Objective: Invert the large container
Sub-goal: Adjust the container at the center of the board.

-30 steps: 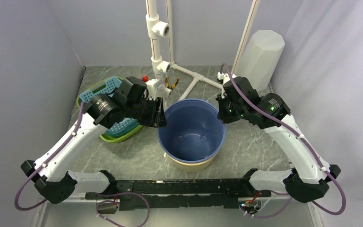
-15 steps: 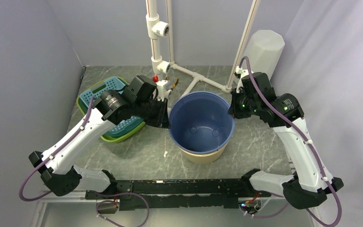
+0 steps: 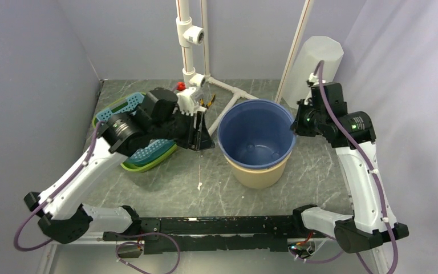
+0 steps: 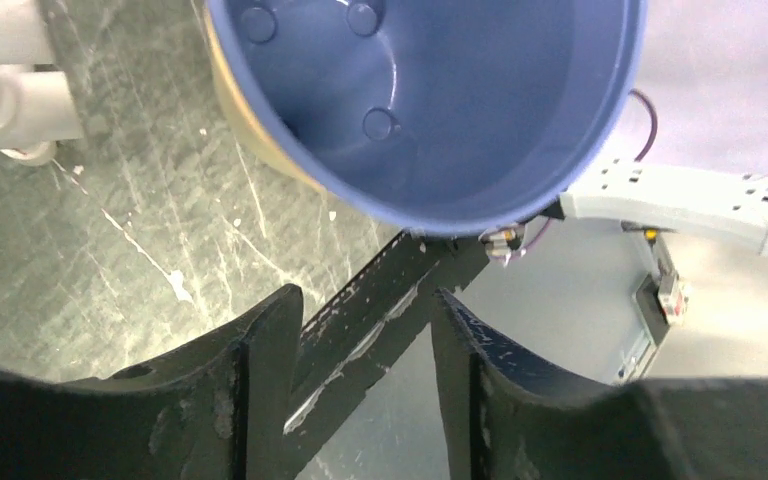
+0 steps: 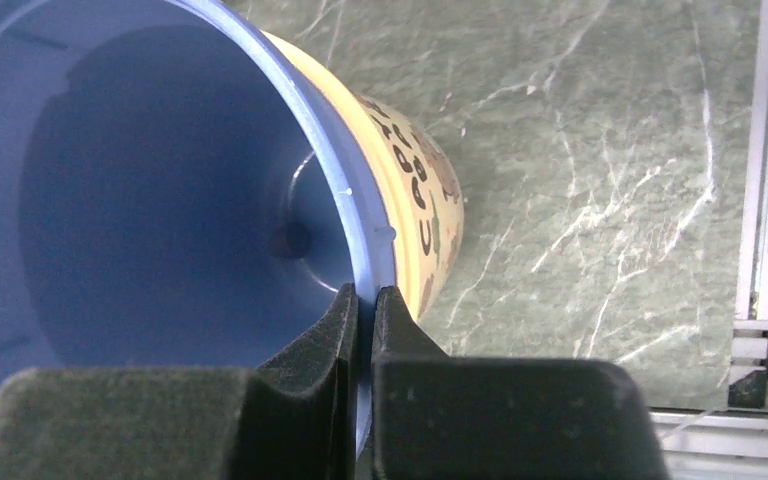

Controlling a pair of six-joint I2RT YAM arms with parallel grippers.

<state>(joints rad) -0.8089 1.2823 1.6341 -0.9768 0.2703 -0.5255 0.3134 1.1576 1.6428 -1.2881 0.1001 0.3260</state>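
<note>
The large container is a bucket, blue inside and tan outside with printed letters. It hangs tilted right of the table's middle, its mouth facing up. My right gripper is shut on its right rim; in the right wrist view the fingers pinch the blue rim, one inside and one outside. My left gripper stands open just left of the container, apart from it. The left wrist view shows the empty gap of that gripper, with the container beyond the fingertips.
Stacked green and blue baskets lie at the left under the left arm. A white pipe frame rises at the back, with yellow-handled pliers near its foot. A white faceted bin stands back right. A small white scrap lies on the table.
The right gripper has carried the container to the right and back, tilting it. The left gripper, which was at the container's left rim, now stands apart from it.
</note>
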